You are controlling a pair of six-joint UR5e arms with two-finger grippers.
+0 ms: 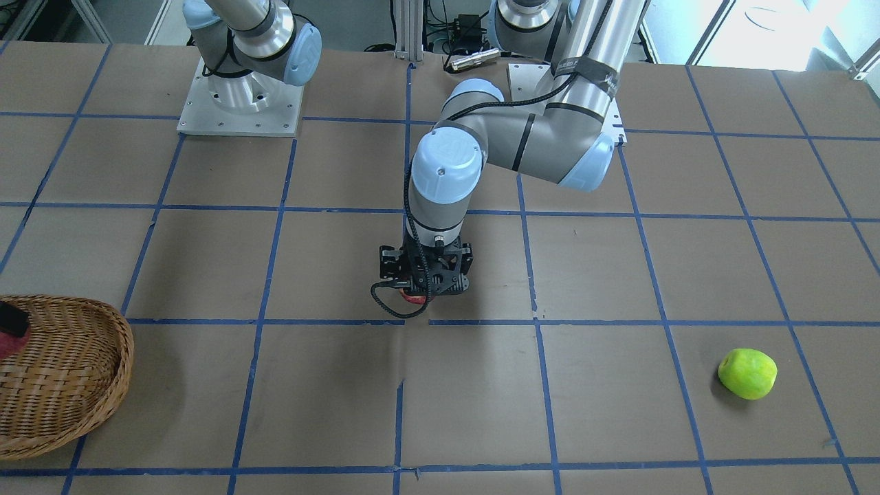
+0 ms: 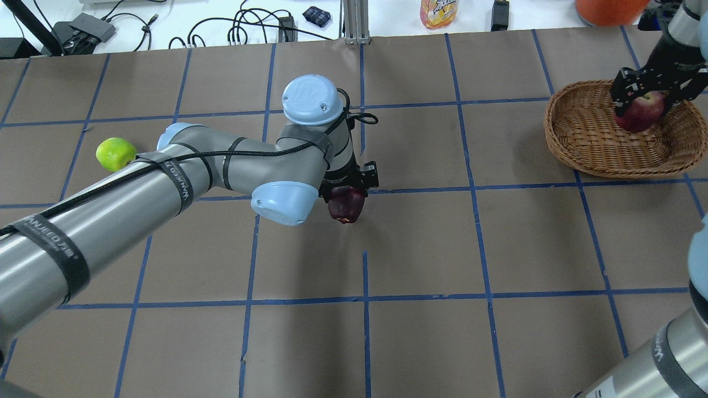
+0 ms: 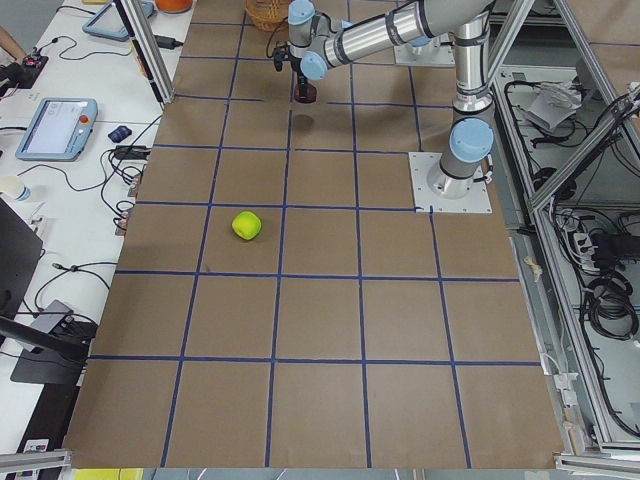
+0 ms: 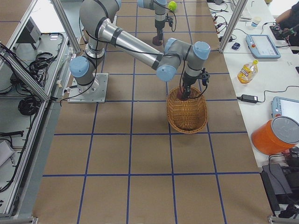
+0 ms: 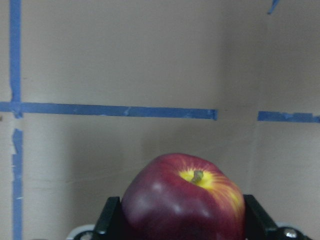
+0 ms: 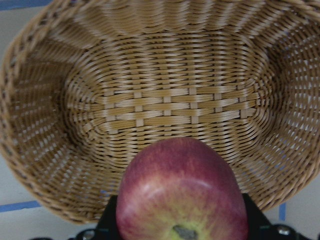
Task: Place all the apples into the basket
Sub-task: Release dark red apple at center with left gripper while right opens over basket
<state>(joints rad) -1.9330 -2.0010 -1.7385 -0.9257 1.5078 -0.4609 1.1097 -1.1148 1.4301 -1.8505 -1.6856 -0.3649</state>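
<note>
Wicker basket (image 2: 587, 161) sits by the counter's (image 2: 498, 249) far right corner, my right tool (image 2: 640, 108) clamped on a red apple (image 6: 182, 195) over it for release, my left tool (image 2: 345, 202) gripping the purplish apple (image 5: 182, 200) mid-counter to set down there, the green apple (image 1: 747, 373) lying near the left edge.

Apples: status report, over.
Left tool shut on dark red apple, mid-table. Right tool shut on red apple over basket, not released. Green apple loose on table, robot's left. No obstacle seen toward basket.
</note>
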